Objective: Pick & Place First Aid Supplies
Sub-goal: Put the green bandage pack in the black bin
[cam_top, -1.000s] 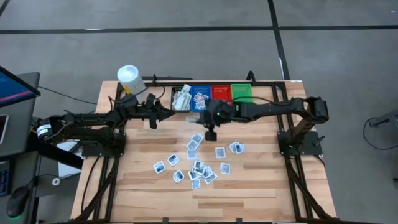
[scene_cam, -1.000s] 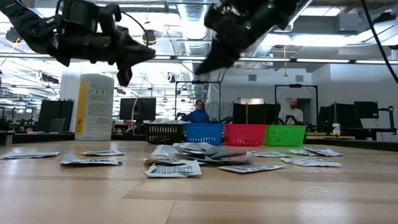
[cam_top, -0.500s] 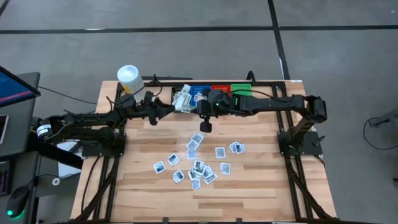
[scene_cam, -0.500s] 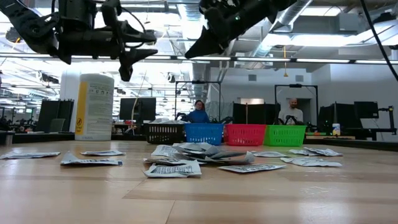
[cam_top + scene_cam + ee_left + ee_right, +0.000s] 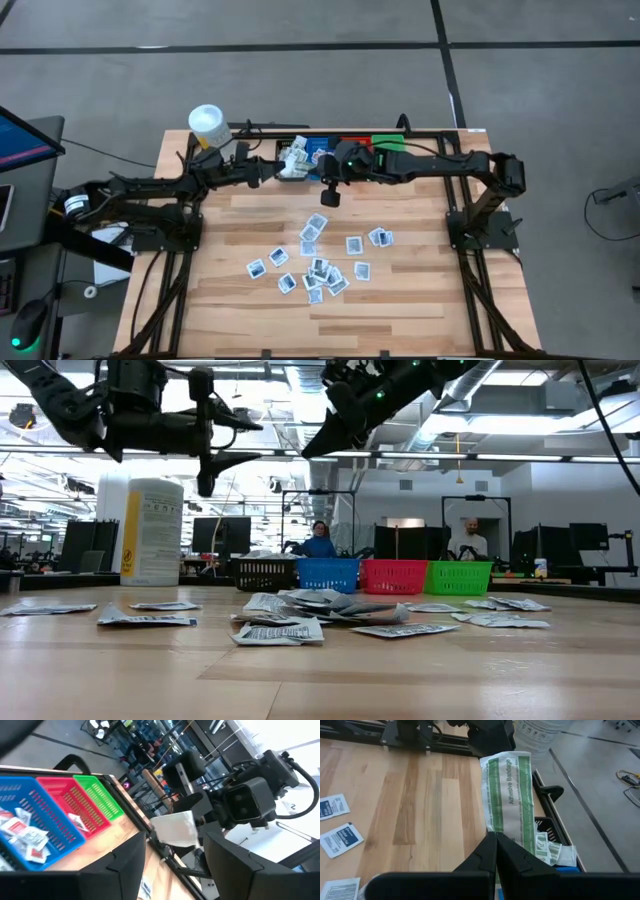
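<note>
My right gripper (image 5: 495, 836) is shut on a white packet with a green stripe, marked Adhesive Bandage (image 5: 510, 795). It hangs in the air near the black bin (image 5: 290, 160) at the table's far edge. My left gripper (image 5: 268, 172) hovers to the left of that bin. It is open and level, with nothing between its fingers (image 5: 127, 862). In its own view the held packet (image 5: 174, 827) shows farther off. Many more first aid packets (image 5: 318, 262) lie flat on the table's middle. Others lie in the black bin and in the blue bin (image 5: 30, 827). My right gripper pinches one short end of the bandage packet (image 5: 495, 829) between its two fingers. The fingers come from the table's right, slanting down. The packet sticks out past the fingertips, lifted clear of the table and the bins.
Four bins stand in a row at the far edge: black, blue (image 5: 318, 150), red (image 5: 352, 143), green (image 5: 388, 143). A white tub with a yellow label (image 5: 208, 125) stands at the far left corner. Black frame rails run along the table's edges. People sit in the room beyond.
My left gripper has opened partway, rolled about its own axis and crept toward the black bin. My right gripper has risen and gone toward the table's far left, carrying the bandage packet nearer the black bin. It has stayed shut.
</note>
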